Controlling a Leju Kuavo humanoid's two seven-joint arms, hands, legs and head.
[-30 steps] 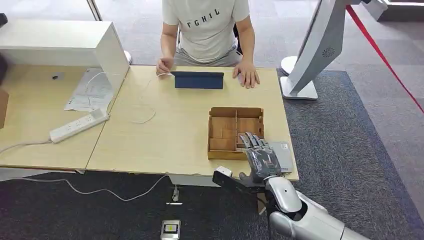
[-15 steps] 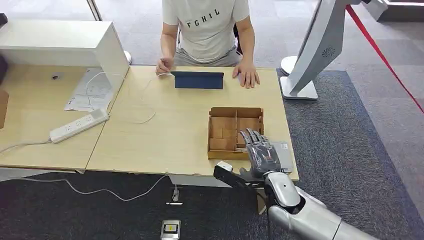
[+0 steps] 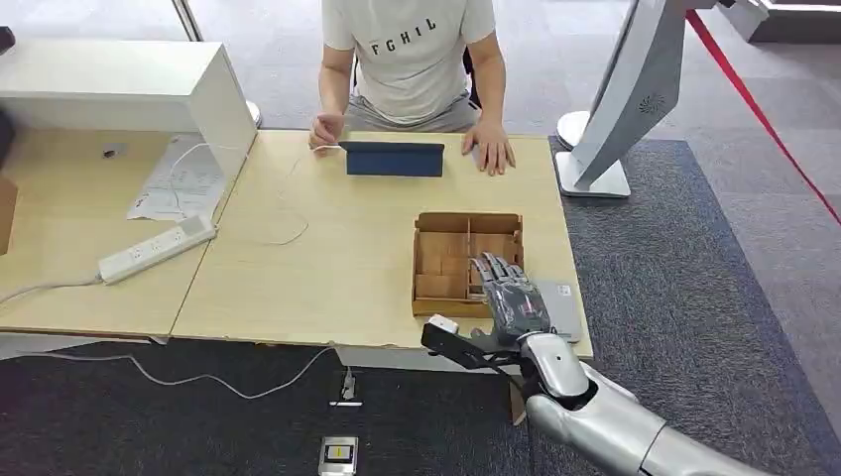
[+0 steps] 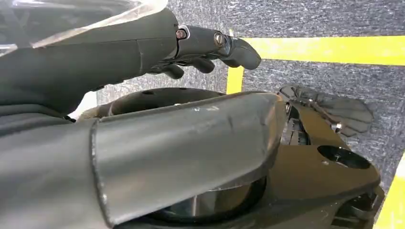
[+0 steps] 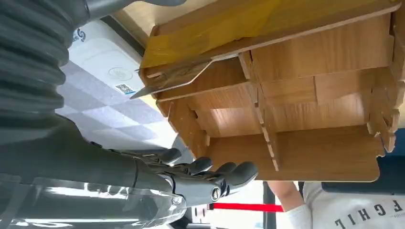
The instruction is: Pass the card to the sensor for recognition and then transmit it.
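Note:
My right hand (image 3: 508, 293) hovers with fingers spread over the near right corner of a wooden compartment box (image 3: 466, 217) and holds nothing. In the right wrist view its fingers (image 5: 210, 174) reach out in front of the box (image 5: 296, 152). A thin grey card (image 5: 169, 80) leans in the compartment closest to the sensor, one corner poking past the wall. The flat grey sensor (image 3: 563, 305) lies on the table just right of the box, its pale face with a small code label (image 5: 102, 62). My left hand (image 4: 200, 40) hangs over the floor, holding nothing.
A person sits across the table with both hands (image 3: 491, 151) on it, beside a dark blue tablet case (image 3: 395, 159). A power strip (image 3: 157, 248), papers and a white box stand on the left table. A white kiosk base (image 3: 593, 178) stands right of the table.
My right hand has shifted only slightly over the box's near right corner. The person and the things on the table have stayed put.

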